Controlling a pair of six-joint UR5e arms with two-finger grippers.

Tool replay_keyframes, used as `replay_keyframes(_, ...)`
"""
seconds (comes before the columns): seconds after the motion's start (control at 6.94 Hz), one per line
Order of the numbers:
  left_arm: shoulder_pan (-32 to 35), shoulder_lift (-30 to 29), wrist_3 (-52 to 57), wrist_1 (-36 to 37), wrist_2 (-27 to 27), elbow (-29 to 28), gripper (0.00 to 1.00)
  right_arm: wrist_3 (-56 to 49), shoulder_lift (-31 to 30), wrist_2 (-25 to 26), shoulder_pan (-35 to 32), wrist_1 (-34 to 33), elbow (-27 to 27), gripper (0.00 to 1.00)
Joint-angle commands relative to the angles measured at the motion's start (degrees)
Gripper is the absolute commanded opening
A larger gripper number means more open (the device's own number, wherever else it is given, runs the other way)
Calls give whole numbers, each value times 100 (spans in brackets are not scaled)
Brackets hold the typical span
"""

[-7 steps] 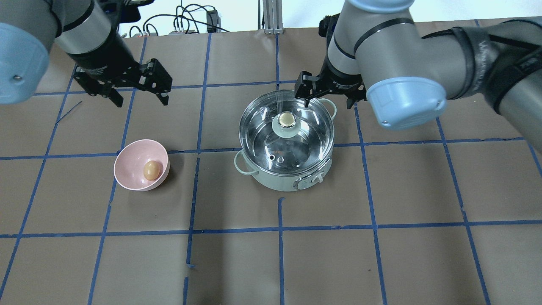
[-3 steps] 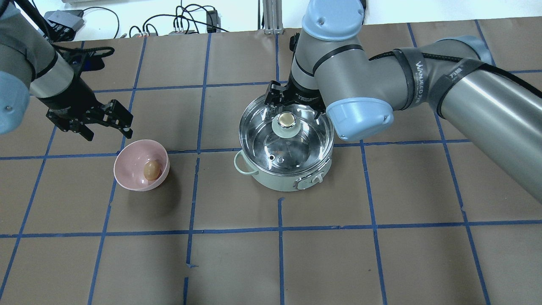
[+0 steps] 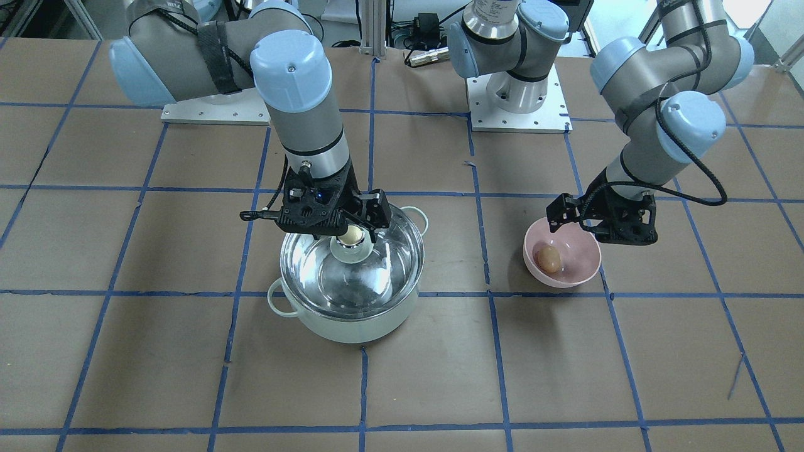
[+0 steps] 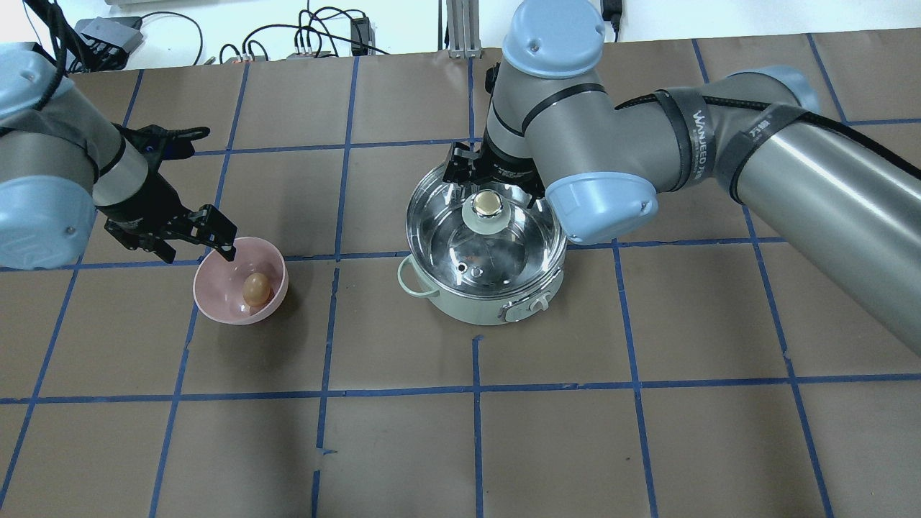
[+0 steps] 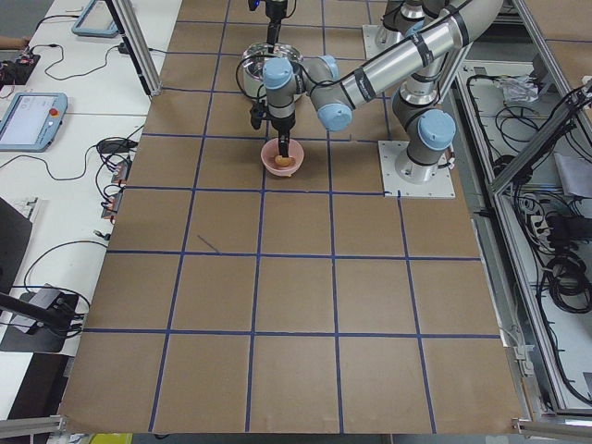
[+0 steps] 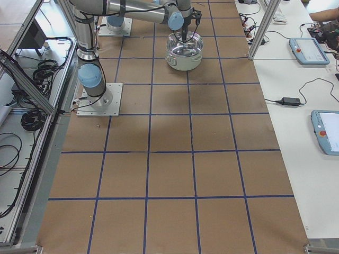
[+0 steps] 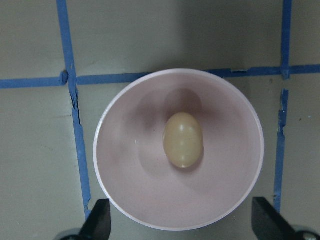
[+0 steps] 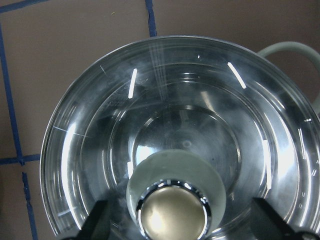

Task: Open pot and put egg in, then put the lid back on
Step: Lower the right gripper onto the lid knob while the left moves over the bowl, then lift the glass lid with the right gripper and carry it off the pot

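The pale mint-green pot (image 4: 468,311) stands mid-table, also in the front view (image 3: 352,328). Its clear glass lid (image 4: 450,241) sits on it, gold-topped knob (image 4: 486,205) up. My right gripper (image 4: 493,188) is open, and its fingers stand either side of the knob (image 8: 172,216) without touching it. The tan egg (image 4: 256,288) lies in a pink bowl (image 4: 210,303). My left gripper (image 4: 200,253) is open and empty just above the bowl's far rim. The left wrist view looks straight down on the egg (image 7: 183,139).
Brown paper with a blue tape grid covers the table (image 4: 647,432). The two arm bases (image 3: 518,100) and cables sit on the robot's side. The pot's control knob (image 4: 529,308) faces the robot.
My right gripper moved from behind the pot's far rim to over the lid knob. My left gripper moved left and toward the robot, down to the bowl. Both stayed open.
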State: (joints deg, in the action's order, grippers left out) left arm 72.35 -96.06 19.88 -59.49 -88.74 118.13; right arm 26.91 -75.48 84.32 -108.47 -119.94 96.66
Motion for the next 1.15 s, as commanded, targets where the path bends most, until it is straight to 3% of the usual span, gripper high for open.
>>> replay_keyframes(0.0,-11,-280,7,700,-20,193,98,-1,42,-3,-52,6,-7,67)
replay_keyframes(0.14,-2,-325,-45,771,-142,219,98,-62,51,-3,-52,15,-16,44)
replay_keyframes(0.29,-2,-326,-37,763,-161,219,98,-106,51,14,-43,32,-33,31)
replay_keyframes(0.43,-2,-326,-11,763,-152,219,98,-324,16,66,-8,76,-51,25)
replay_keyframes(0.72,-2,-325,-37,754,-169,219,98,-545,-220,93,254,373,-130,24)
replay_keyframes(1.01,42,-422,-124,763,-239,202,98,-1490,-676,32,1164,1170,-182,24)
